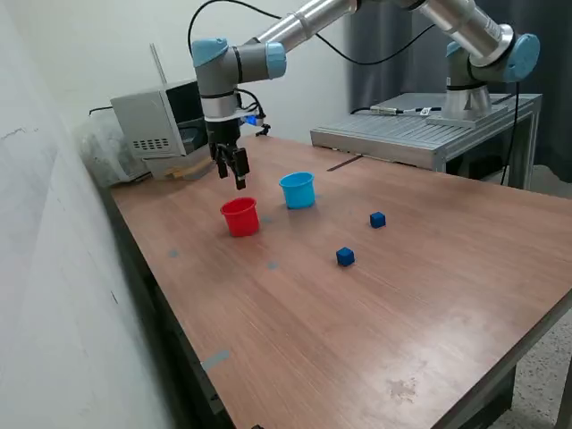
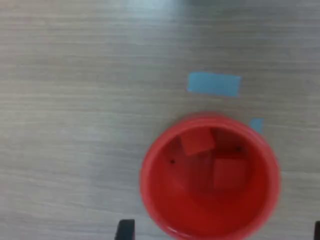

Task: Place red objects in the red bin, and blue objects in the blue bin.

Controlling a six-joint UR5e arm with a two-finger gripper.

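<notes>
Above the red cup (image 1: 239, 216), end effector (image 1: 239, 173) pointing straight down, fingers spread, holding nothing. Inside that cup, two red cubes (image 2: 198, 141) (image 2: 229, 173). Beside it, blue cup (image 1: 298, 190); on the bench (image 1: 429, 304), two blue cubes (image 1: 377, 219) (image 1: 345, 256).

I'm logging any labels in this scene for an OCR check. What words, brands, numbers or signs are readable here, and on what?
None can be read in either view.
Red cup, blue cup, blue cubes: no print shows.
Tape pieces on the table: blank.
Grey box behind the gripper: only vent slots show; any label is too small to read.
</notes>
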